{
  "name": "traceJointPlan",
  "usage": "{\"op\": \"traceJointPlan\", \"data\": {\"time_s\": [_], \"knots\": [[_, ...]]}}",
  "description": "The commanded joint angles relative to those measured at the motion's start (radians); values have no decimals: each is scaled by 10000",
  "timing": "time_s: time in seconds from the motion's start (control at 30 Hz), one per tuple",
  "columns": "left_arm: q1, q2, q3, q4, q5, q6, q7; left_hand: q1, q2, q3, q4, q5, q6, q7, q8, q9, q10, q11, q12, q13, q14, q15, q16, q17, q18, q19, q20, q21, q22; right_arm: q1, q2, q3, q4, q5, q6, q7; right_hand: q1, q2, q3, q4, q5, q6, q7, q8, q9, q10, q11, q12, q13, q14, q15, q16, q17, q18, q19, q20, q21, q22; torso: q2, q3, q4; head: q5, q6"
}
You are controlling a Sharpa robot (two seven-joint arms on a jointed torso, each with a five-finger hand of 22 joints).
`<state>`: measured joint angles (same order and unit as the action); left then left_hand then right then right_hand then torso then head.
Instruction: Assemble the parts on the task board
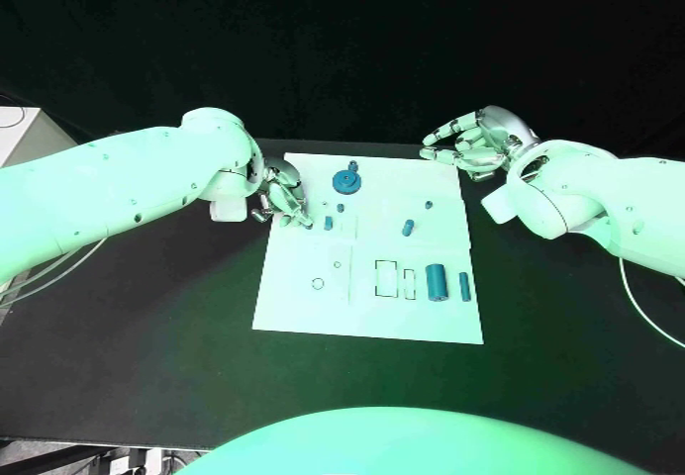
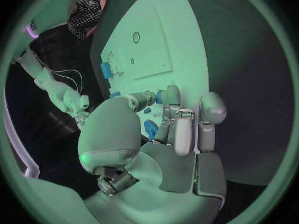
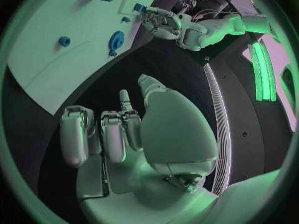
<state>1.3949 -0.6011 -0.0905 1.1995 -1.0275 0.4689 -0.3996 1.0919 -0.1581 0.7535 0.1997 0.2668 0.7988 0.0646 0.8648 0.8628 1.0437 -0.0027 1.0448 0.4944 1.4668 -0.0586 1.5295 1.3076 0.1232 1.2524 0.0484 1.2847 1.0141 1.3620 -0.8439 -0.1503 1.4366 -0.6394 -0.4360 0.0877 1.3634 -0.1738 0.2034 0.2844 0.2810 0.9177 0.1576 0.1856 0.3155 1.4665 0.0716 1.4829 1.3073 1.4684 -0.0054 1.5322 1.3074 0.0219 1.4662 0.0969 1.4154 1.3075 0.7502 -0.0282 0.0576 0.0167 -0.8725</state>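
A: Item one, left hand (image 1: 281,201)?
B: At the left edge of the task board (image 1: 371,297), far end. Fingers curled down toward the plate, close to a small blue peg (image 1: 327,224). Whether they pinch anything, I cannot tell; the wrist picture shows the fingertips bunched over blue pieces, contact unclear.

A: The board itself?
B: White plate, middle of the black table (image 1: 143,327). Left to right: a small ring (image 1: 317,284) at its near left, a round blue gear (image 1: 347,181) at the far end, a short blue pin (image 1: 407,228) at centre, then a thick blue cylinder (image 1: 437,281) and a slim blue rod (image 1: 465,287) lying side by side at the near right.

A: Right hand (image 1: 468,146)?
B: Raised beyond the board's far right corner, clear of the plate. Fingers loosely curled and apart, nothing held.

A: Arms?
B: Left arm (image 1: 115,188) enters from the left, right arm (image 1: 600,203) from the right, both bent inward toward the board's far end.
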Motion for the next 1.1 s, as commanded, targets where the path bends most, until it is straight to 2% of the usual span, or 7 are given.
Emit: {"op": "traceJointPlan", "data": {"time_s": [0.03, 0.43, 1.1], "knots": [[-5, 13, -7, -25, -31, 32, -33, -4, 62, 2148, -2211, 42, 89, -15, 23, 12, -20, -36, 52, -17, 710, -19, 57, 1894, -66, -24, 23, 14, 4, -4, 2, 4, 2, -61, 88, 88, -77, 23, 52, -20, 23, -65, -4, 39, 6, 260, 8, -20, 1891, 829, 6, -31, 1883, 204, 374, -8, -50, 1299, 2, -2, -3, 14, -1], [-10, 100, -9, -112, -77, 3, -78, -15, 67, 2150, -2219, 46, 95, -13, 22, 8, -14, -36, 54, -19, 707, -19, 54, 1888, -64, -30, 23, 13, 0, -4, -5, 4, 16, -61, 100, 89, -77, 23, 52, -20, 23, -65, -4, 39, 6, 260, 8, -20, 1891, 829, 6, -31, 1883, 204, 374, -8, -50, 1299, 6, 1, -9, 6, -1], [-12, 155, -19, -138, 31, 495, -457, -25, 69, 2154, -2238, 54, 100, -13, 19, 4, -11, -36, 55, -23, 726, -18, 75, 1929, -67, -22, 24, 25, 19, -4, -26, 4, 25, -61, 109, 78, -77, 23, 52, -20, 23, -65, -4, 39, 6, 260, 8, -20, 1891, 829, 6, -31, 1883, 204, 374, -8, -50, 1299, -6, 3, 5, -4, -1]]}}
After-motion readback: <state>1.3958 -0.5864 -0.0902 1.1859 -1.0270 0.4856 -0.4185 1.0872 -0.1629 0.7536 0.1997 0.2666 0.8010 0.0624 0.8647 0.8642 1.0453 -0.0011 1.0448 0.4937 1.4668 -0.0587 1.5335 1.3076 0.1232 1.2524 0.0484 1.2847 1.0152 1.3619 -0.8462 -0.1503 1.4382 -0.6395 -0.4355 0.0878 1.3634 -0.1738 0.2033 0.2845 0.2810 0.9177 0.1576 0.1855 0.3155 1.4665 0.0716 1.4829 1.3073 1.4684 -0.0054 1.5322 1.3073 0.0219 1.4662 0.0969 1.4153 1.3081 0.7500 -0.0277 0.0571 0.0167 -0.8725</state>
